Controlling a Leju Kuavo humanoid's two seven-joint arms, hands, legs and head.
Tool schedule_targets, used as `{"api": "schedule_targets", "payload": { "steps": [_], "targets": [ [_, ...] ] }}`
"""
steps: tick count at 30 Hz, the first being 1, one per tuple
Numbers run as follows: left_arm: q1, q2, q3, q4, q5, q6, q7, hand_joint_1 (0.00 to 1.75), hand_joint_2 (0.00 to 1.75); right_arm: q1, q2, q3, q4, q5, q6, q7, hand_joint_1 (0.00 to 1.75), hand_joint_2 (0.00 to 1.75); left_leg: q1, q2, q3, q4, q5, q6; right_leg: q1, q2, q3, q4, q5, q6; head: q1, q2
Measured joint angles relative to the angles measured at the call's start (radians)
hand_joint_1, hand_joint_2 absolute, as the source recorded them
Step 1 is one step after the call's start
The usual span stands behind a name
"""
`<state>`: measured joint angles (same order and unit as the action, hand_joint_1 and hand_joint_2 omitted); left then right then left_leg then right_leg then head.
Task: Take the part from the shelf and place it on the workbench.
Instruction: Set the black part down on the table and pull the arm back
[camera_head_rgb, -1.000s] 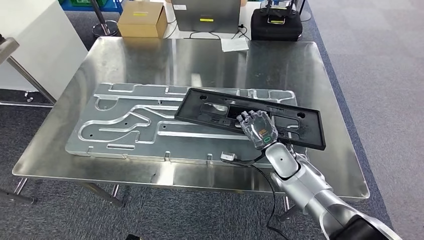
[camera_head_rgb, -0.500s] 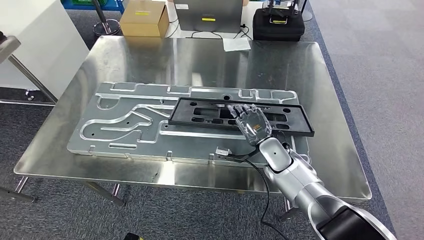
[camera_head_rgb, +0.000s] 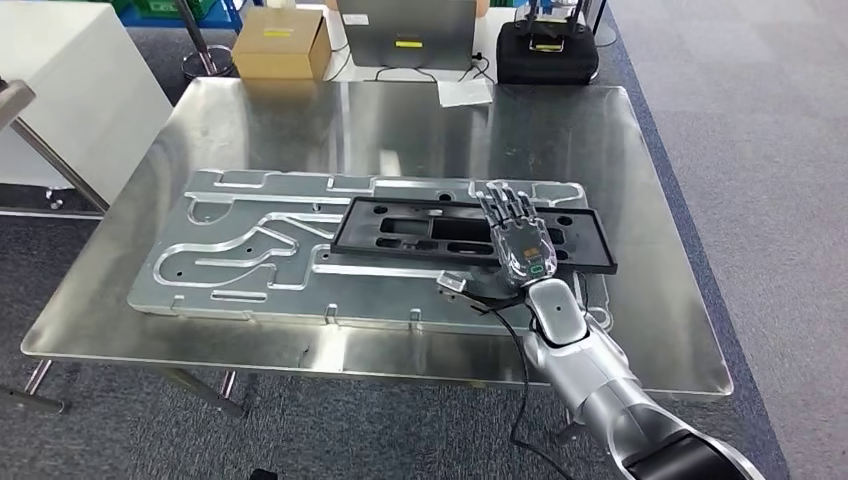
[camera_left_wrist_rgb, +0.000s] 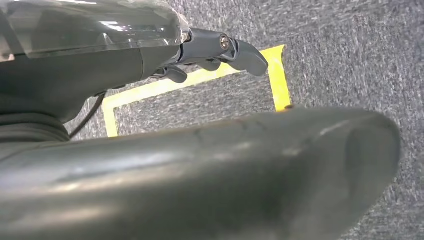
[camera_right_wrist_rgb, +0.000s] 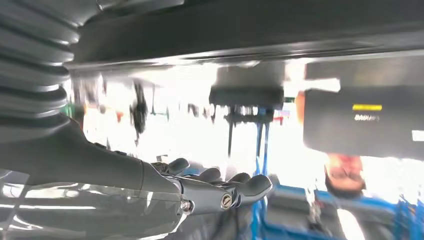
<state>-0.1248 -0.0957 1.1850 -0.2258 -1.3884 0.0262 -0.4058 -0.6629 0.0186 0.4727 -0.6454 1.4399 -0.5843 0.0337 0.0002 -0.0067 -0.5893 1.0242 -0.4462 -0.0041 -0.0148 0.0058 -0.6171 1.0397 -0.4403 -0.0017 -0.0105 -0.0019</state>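
Observation:
The long black part (camera_head_rgb: 420, 232), a flat frame with slots, lies level on the grooved aluminium plate (camera_head_rgb: 240, 255) on the steel workbench (camera_head_rgb: 400, 130). My right hand (camera_head_rgb: 515, 238) is over the part's right half with its fingers straight and spread, gripping nothing. The right wrist view shows those fingers (camera_right_wrist_rgb: 235, 189) stretched out with nothing in them, alongside the part's dark edge (camera_right_wrist_rgb: 250, 30). My left hand (camera_left_wrist_rgb: 210, 47) hangs over grey carpet with a yellow floor line (camera_left_wrist_rgb: 200, 80) and holds nothing.
Behind the workbench stand a cardboard box (camera_head_rgb: 280, 42), a grey laptop (camera_head_rgb: 405, 30) and a black case (camera_head_rgb: 547, 55). A paper sheet (camera_head_rgb: 465, 92) lies at the far edge. A cable (camera_head_rgb: 520, 380) runs from the camera on my right wrist past my right arm. A person (camera_right_wrist_rgb: 345, 175) is beyond the table.
The black part went from tilted in my right hand to flat on the plate. My right hand let go of it, and its fingers are now straight and spread.

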Motion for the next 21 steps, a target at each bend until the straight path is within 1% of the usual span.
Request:
{"api": "schedule_targets", "payload": {
  "steps": [2,3,4,5,6,7,8,9,10,11,12,13,14,16,17,18,19,20,21],
  "targets": [
    [0.0,0.0,-0.001,0.0,0.001,-0.003,0.0,0.0,0.0,0.029,0.019,-0.05,-0.064,-0.032,0.055,-0.005,0.0,0.0,0.001,0.001,0.001,-0.009,0.008,0.011,-0.001,0.0,0.0,-0.001,0.001,0.013,0.0,0.0],
    [0.0,-0.001,-0.001,0.0,0.001,-0.005,0.0,0.0,0.0,0.04,0.027,-0.071,-0.098,-0.053,0.083,-0.004,0.0,0.0,0.003,0.001,0.003,-0.016,0.013,0.017,-0.001,-0.001,-0.005,0.01,-0.009,0.018,0.001,0.0],
    [-0.001,-0.001,-0.002,0.0,0.001,-0.007,0.0,0.0,0.0,0.049,0.035,-0.091,-0.132,-0.075,0.11,-0.003,0.0,0.0,0.006,0.002,0.005,-0.023,0.019,0.023,0.0,-0.002,-0.018,0.04,-0.03,0.022,0.002,0.0],
    [-0.002,-0.002,-0.003,0.0,0.001,-0.008,0.0,0.0,0.0,0.057,0.043,-0.107,-0.167,-0.099,0.138,0.002,0.0,0.0,0.007,0.003,0.006,-0.027,0.022,0.027,0.0,-0.003,-0.04,0.089,-0.06,0.024,0.003,0.0],
    [-0.003,-0.002,-0.004,0.0,0.001,-0.01,0.0,0.0,0.0,0.064,0.049,-0.118,-0.201,-0.121,0.163,0.008,0.0,0.0,0.006,0.003,0.005,-0.028,0.023,0.03,0.001,-0.003,-0.07,0.152,-0.094,0.025,0.004,0.0],
    [-0.004,-0.001,-0.006,0.0,0.001,-0.013,0.0,0.0,0.0,0.073,0.055,-0.126,-0.231,-0.141,0.187,0.015,0.0,0.0,0.005,0.003,0.004,-0.028,0.024,0.03,0.001,-0.003,-0.099,0.216,-0.121,0.025,0.003,0.0],
    [-0.004,-0.001,-0.009,0.0,0.001,-0.016,0.001,0.0,0.0,0.081,0.059,-0.13,-0.261,-0.159,0.208,0.022,0.0,0.0,0.005,0.003,0.003,-0.027,0.023,0.03,0.001,-0.003,-0.118,0.259,-0.132,0.026,0.004,0.0],
    [-0.005,-0.001,-0.013,0.0,0.0,-0.017,0.001,0.0,0.0,0.089,0.062,-0.132,-0.289,-0.176,0.228,0.03,0.0,0.0,0.004,0.003,0.003,-0.025,0.023,0.03,0.001,-0.003,-0.12,0.265,-0.124,0.026,0.003,0.0],
    [-0.006,-0.002,-0.017,0.0,-0.002,-0.017,0.003,0.0,0.0,0.094,0.066,-0.133,-0.316,-0.191,0.246,0.037,0.0,0.0,0.004,0.003,0.003,-0.023,0.022,0.029,0.001,-0.003,-0.103,0.232,-0.097,0.025,0.003,0.0],
    [-0.008,-0.002,-0.022,0.0,-0.004,-0.014,0.006,0.0,0.0,0.096,0.069,-0.133,-0.341,-0.203,0.261,0.044,0.0,0.0,0.004,0.003,0.003,-0.02,0.02,0.028,0.001,-0.004,-0.069,0.167,-0.061,0.022,0.004,0.0],
    [-0.012,-0.003,-0.026,0.0,-0.006,-0.01,0.011,0.0,0.0,0.096,0.073,-0.133,-0.365,-0.215,0.275,0.05,0.0,0.0,0.002,0.002,0.001,-0.015,0.017,0.024,0.002,-0.004,-0.033,0.097,-0.035,0.019,0.003,0.0],
    [-0.016,-0.004,-0.03,0.0,-0.007,-0.007,0.015,0.0,0.0,0.096,0.078,-0.133,-0.388,-0.226,0.287,0.054,0.0,0.0,0.0,0.002,-0.001,-0.009,0.014,0.021,0.004,-0.005,-0.007,0.042,-0.017,0.015,0.003,0.0],
    [-0.021,-0.004,-0.034,0.0,-0.007,-0.005,0.02,0.0,0.0,0.096,0.082,-0.133,-0.409,-0.24,0.296,0.059,0.0,0.0,-0.001,0.001,-0.004,-0.006,0.012,0.016,0.005,-0.005,0.008,0.01,-0.011,0.01,0.003,0.0],
    [-0.028,-0.005,-0.04,0.0,-0.002,-0.005,0.028,0.0,0.0,0.102,0.092,-0.133,-0.449,-0.282,0.31,0.065,0.0,0.0,-0.002,0.001,-0.007,-0.004,0.012,0.007,0.008,-0.004,0.009,-0.001,-0.011,-0.001,0.002,0.0],
    [-0.03,-0.005,-0.042,0.0,0.002,-0.005,0.031,0.0,0.0,0.104,0.097,-0.132,-0.467,-0.308,0.314,0.065,0.0,0.0,-0.001,0.001,-0.008,-0.004,0.01,0.001,0.007,-0.004,0.009,-0.004,-0.009,-0.007,0.002,0.0],
    [-0.031,-0.005,-0.044,0.0,0.006,-0.006,0.033,0.0,0.0,0.106,0.102,-0.13,-0.486,-0.335,0.315,0.062,0.0,0.0,0.0,0.001,-0.011,0.005,0.003,-0.005,0.005,-0.004,0.01,-0.007,-0.006,-0.013,0.002,0.0],
    [-0.032,-0.004,-0.045,0.0,0.01,-0.006,0.033,0.0,0.0,0.109,0.108,-0.127,-0.505,-0.365,0.308,0.053,0.0,0.0,0.001,0.001,-0.021,0.03,-0.016,-0.011,0.002,-0.004,0.01,-0.01,-0.004,-0.019,0.0,0.0],
    [-0.033,-0.004,-0.046,0.0,0.016,-0.007,0.031,0.0,0.0,0.114,0.114,-0.123,-0.526,-0.396,0.293,0.038,0.0,0.0,0.004,0.002,-0.04,0.075,-0.044,-0.016,0.0,-0.005,0.011,-0.011,-0.003,-0.023,-0.002,0.0],
    [-0.033,-0.005,-0.046,0.0,0.023,-0.007,0.028,0.0,0.0,0.124,0.119,-0.117,-0.553,-0.432,0.266,0.016,0.0,0.0,0.006,0.002,-0.068,0.138,-0.079,-0.022,0.0,-0.005,0.011,-0.011,-0.004,-0.025,-0.004,0.0]
  ]
}}
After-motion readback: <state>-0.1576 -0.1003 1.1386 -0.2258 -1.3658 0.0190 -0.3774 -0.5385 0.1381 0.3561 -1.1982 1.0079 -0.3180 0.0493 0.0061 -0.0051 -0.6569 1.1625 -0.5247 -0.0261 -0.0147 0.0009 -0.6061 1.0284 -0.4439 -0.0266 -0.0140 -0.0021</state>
